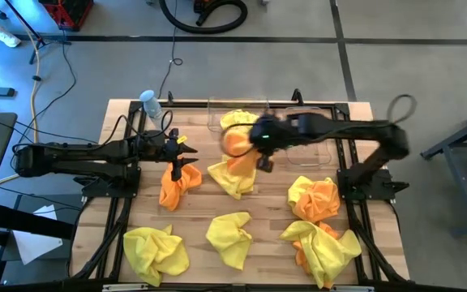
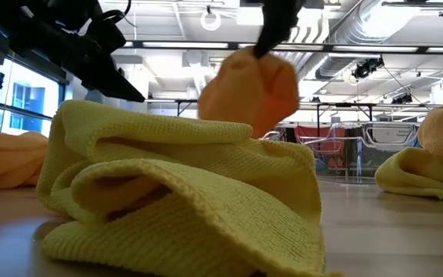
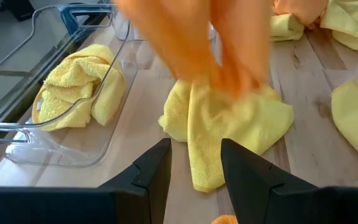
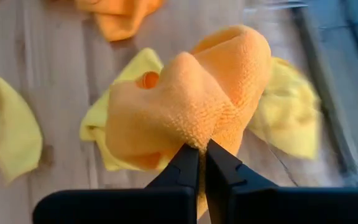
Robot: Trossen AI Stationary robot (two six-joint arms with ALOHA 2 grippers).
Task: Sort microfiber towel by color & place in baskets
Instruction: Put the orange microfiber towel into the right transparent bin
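My right gripper [image 4: 202, 152] is shut on an orange microfiber towel [image 4: 185, 99], held above a yellow towel [image 1: 233, 177] near the table's middle. In the low view the orange towel [image 2: 252, 81] hangs in the air under the dark fingers. My left gripper [image 3: 194, 165] stands open and holds nothing; it is left of that spot, over another orange towel [image 1: 177, 185] that lies on the wood. Two clear baskets stand at the far edge. The left one [image 3: 17, 134] holds a yellow towel [image 3: 73, 87]. The right one [image 1: 310, 154] is behind my right arm. My right gripper pinches a bunched fold of the orange towel [image 4: 194, 140] between its two fingers. The fingers slant down from above. The towel hangs in a rounded bundle below the fingers, lifted clear of the table and of the yellow towel beneath it.
Yellow towels lie near the front edge [image 1: 154, 251] [image 1: 229, 235]. Mixed yellow and orange heaps lie at the right [image 1: 314, 199] [image 1: 324, 247]. A small clear bottle [image 1: 150, 103] stands at the far left corner. A big yellow towel [image 2: 183, 185] fills the low view's foreground.
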